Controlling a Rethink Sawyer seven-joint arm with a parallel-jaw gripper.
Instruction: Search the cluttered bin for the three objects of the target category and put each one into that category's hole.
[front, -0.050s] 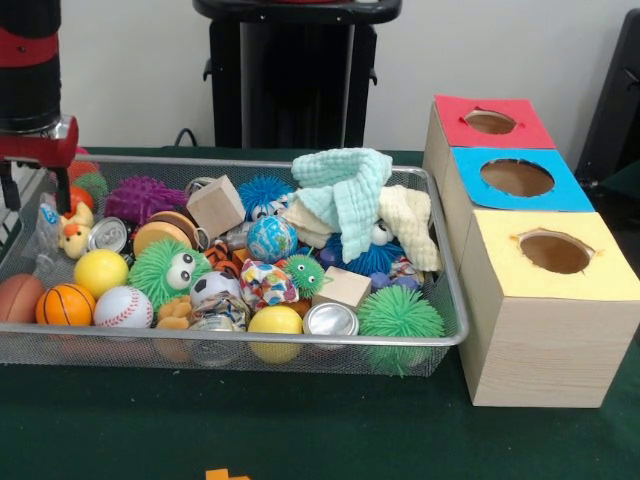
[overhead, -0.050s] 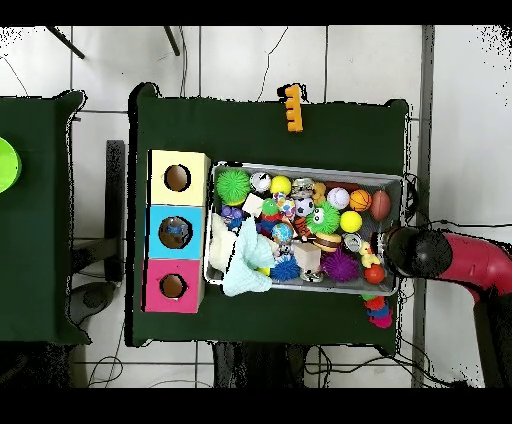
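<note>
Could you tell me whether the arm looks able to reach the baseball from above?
Probably yes: the baseball lies on top at the bin's front rim, uncovered, beside the small basketball. The arm hangs over that same end.

I see a robotics lab: a green cloth-covered table (front, -0.050s: 100, 430) on a white tiled floor (overhead, -0.050s: 250, 60), loose black cables (overhead, -0.050s: 100, 372), and three wooden sorting boxes with colour-topped holes (front, -0.050s: 540, 300).
</note>
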